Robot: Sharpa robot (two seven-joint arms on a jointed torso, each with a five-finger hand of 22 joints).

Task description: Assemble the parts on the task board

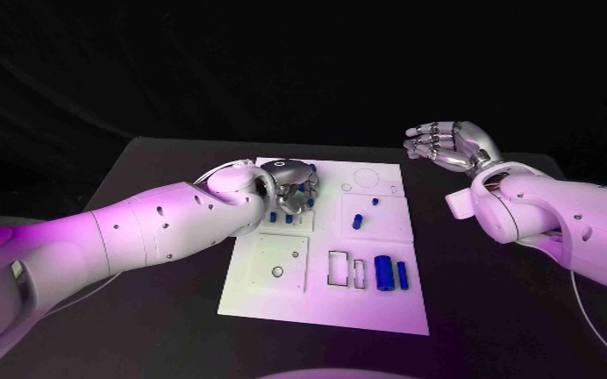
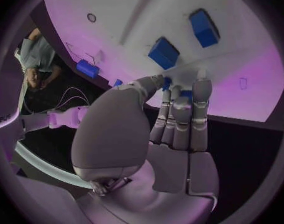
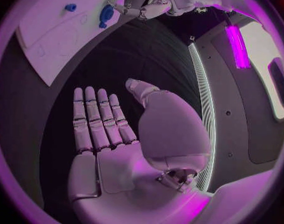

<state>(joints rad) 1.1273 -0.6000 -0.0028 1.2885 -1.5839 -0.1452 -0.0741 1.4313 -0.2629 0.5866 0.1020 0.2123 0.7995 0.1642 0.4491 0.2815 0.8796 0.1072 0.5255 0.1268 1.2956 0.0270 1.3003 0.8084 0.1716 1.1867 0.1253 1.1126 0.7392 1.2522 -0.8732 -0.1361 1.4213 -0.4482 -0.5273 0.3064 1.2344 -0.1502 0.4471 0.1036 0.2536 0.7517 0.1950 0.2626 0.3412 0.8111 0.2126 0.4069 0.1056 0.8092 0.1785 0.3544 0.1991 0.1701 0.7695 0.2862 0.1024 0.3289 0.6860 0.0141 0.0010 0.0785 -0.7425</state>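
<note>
- Silver-fingered left hand (image 1: 289, 188) reaches over the far-left part of the white task board (image 1: 323, 307), fingers curved down among small blue parts (image 1: 281, 217); in the left wrist view a fingertip (image 2: 159, 79) touches a small blue piece (image 2: 167, 81), but whether it is pinched cannot be told
- Right hand (image 1: 446, 144) hangs above the black table (image 1: 506, 309), well apart from the board, fingers straight and side by side, holding nothing
- Two blue cylinders (image 1: 391, 272) lie near the board's near-right edge

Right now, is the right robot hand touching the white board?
No, the right robot hand is raised off to the side of the board, with dark table between them, holding nothing.
</note>
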